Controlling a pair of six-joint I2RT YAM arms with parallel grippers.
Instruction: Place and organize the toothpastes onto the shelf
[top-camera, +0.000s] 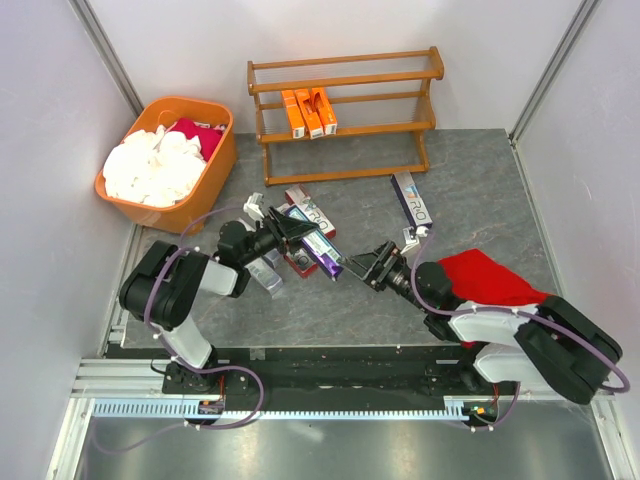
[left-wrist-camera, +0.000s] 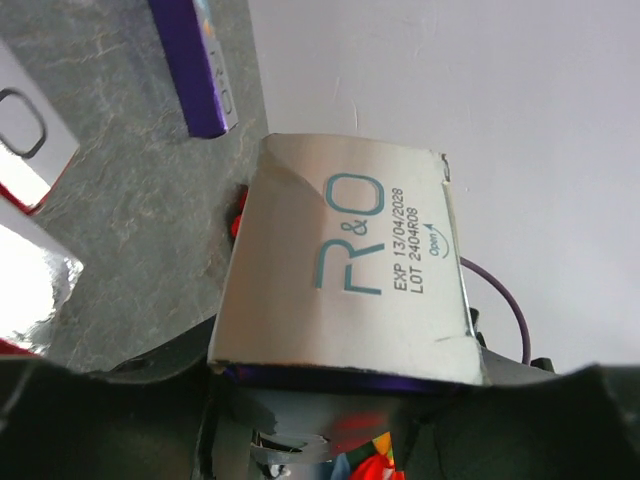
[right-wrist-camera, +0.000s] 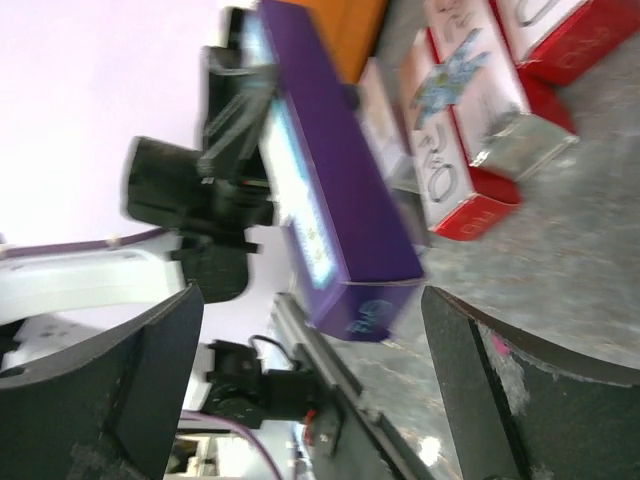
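So the long slim purple-and-white toothpaste carton (top-camera: 318, 247) is up off the grey table (top-camera: 480, 170), pinched near one end by the left pincer (top-camera: 292, 228). Its long axis runs on a diagonal across that pincer's fingers. The free end points right at the right pincer (top-camera: 362, 266), whose jaws are spread wide either side of that end and aren't touching it, far as I can tell. The left wrist view is mostly filled by the carton's silvery printed end sitting in that pincer's grip.

Progress-wise it's early days imo. The small orange-brown wooden shelf (top-camera: 345, 66) stands well beyond both pincers at the back. Only three orange cartons (top-camera: 309, 112) are on it, side by side on the middle tier, over toward the left pincer's side. I can't see anything on the top or bottom tier.

What's left:
- a loose pile of red-and-silver cartons (top-camera: 305, 215), lying every which way just under and beside the left pincer
- a silver-grey carton (top-camera: 266, 272) on the near side of that pincer
- one more purple-and-white carton (top-camera: 411, 200), alone just beyond the right pincer, its long axis pointing roughly at the shelf

So most of the job is yet to do, and the held one would need turning before it lines up with the orange ones.
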